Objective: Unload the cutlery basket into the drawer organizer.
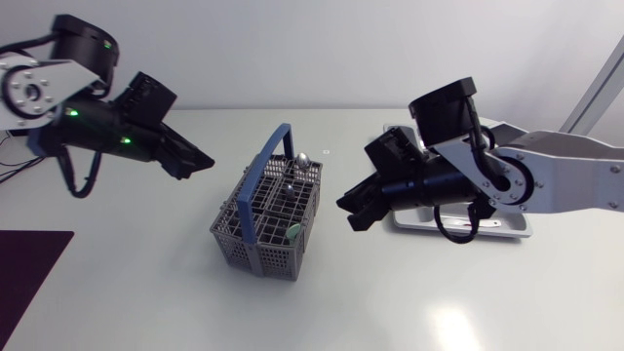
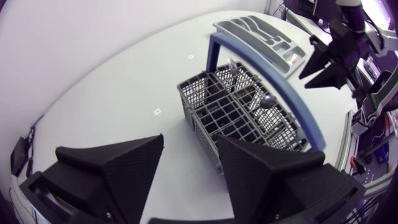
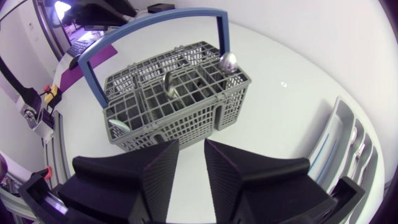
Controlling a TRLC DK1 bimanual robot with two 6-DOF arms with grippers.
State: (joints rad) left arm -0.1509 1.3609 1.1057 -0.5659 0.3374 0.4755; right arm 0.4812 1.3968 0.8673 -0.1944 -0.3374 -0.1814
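A grey cutlery basket (image 1: 261,234) with an upright blue handle (image 1: 265,175) stands mid-table. A spoon bowl (image 1: 303,158) sticks up at its far corner, and other cutlery lies lower inside. My left gripper (image 1: 200,161) hovers to the left of the basket, open and empty. The left wrist view shows its fingers (image 2: 118,171) wide apart, with the basket (image 2: 211,93) ahead of them. My right gripper (image 1: 349,210) hangs to the right of the basket, its fingers (image 3: 155,171) a narrow gap apart with nothing between. The basket (image 3: 186,121) and its spoons (image 3: 229,61) lie ahead of it.
The grey drawer organizer (image 1: 507,226) lies flat at the right, partly under my right arm; it is also visible beyond the basket (image 2: 261,31) and beside my right gripper (image 3: 348,149). A dark purple mat (image 1: 29,263) covers the front left corner.
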